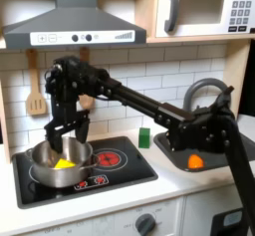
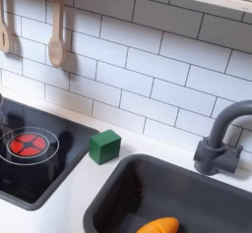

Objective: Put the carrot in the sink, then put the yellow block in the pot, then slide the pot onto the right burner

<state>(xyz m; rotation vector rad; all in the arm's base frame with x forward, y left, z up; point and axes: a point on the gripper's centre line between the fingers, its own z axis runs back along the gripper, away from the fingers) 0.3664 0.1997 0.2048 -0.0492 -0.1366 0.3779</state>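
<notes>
Claw seen in the first exterior view, hanging just above the pot with fingers spread apart and pinching nothing. Directly beneath the claw, resting inside the pot: the yellow block. Pot itself seated on the left-hand red ring of the black cooktop, below the claw. To the claw's right in the first exterior view, on the same cooktop and bare: the right burner, also seen near the second exterior view's left edge. Further right of the claw, beyond the cooktop's edge, standing on the white table: a small green block, lying in the second exterior view between cooktop and basin. Furthest right from the claw, well apart from it: the sink, dark grey, with its curved faucet at the back. Lying in the sink's basin near the front: the carrot, its orange body at the bottom edge of the second exterior view. Behind and left of the claw, hung on the tiled wall: 2 wooden utensils. Above the claw: a grey range hood.
</notes>
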